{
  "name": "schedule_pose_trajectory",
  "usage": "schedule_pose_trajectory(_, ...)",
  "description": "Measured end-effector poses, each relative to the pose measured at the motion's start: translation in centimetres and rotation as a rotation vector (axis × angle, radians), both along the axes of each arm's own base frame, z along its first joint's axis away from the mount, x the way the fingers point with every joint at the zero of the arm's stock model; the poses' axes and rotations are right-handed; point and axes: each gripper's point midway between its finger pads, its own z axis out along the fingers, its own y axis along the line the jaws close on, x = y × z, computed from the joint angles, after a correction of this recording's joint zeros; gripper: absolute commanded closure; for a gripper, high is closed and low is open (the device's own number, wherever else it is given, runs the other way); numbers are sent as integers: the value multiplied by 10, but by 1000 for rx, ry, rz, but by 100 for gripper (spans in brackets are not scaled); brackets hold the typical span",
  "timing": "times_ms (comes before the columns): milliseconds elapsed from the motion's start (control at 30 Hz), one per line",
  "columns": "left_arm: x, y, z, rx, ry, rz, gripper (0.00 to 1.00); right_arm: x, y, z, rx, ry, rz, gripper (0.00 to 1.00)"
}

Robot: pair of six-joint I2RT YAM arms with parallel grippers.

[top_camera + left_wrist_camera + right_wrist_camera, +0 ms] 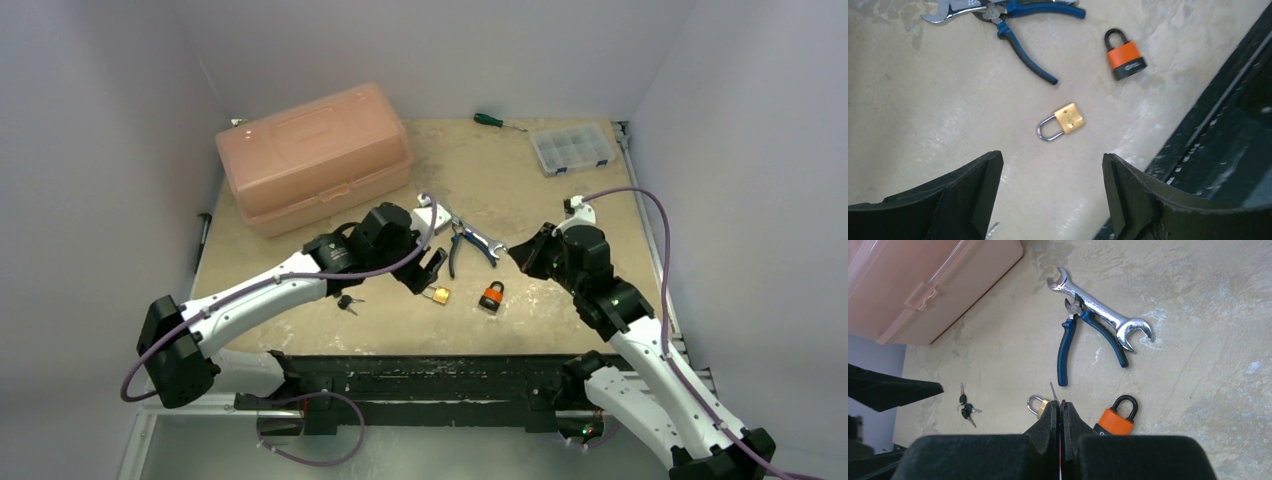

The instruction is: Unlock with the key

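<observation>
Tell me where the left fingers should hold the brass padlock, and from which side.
Probably the square body of the brass padlock, across its two straight sides, coming from above: it lies flat on the table, and the thin round shackle offers little hold.

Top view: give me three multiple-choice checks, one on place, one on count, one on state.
1. The key bunch lies: A left of the brass padlock; B right of the orange padlock; C between the padlocks.
2. Padlocks on the table: A one; B two; C three.
3. The left gripper is: A shut on a padlock; B shut, empty; C open.
Answers: 1A, keys lie leftmost; 2B, one brass, one orange; 3C, its jaws stand wide apart.
</observation>
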Motion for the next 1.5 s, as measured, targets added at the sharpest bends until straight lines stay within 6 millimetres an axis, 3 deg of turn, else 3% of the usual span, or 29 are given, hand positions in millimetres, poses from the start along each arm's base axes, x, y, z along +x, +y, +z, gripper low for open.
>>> schedule_pose_trajectory(233,1,17,-73,216,-171,-260,20,-2,-2,-5,-12,22,-3,100)
schedule_pose_trajectory(333,-4,15,-85,266,-242,-433,20,-6,-3,-2,-6,15,0,100)
schedule_pose_trajectory(500,-3,-5,-102,321,-303,-677,19,-14,-4,5,28,-14,4,100)
schedule_pose_trajectory(733,3,-23,-133,382,-305,-868,21,-27,-1,0,74,-10,24,100)
schedule_pose_trajectory(1033,17,-43,-150,427,-279,-967,24,-37,-2,5,91,-20,41,100)
schedule_pose_trajectory(1233,15,-36,-166,467,-230,-996,27,-40,-1,3,92,-7,54,100)
schedule_pose_trajectory(1500,14,-36,-168,466,-222,-1000,30,-38,0,-2,79,10,60,100)
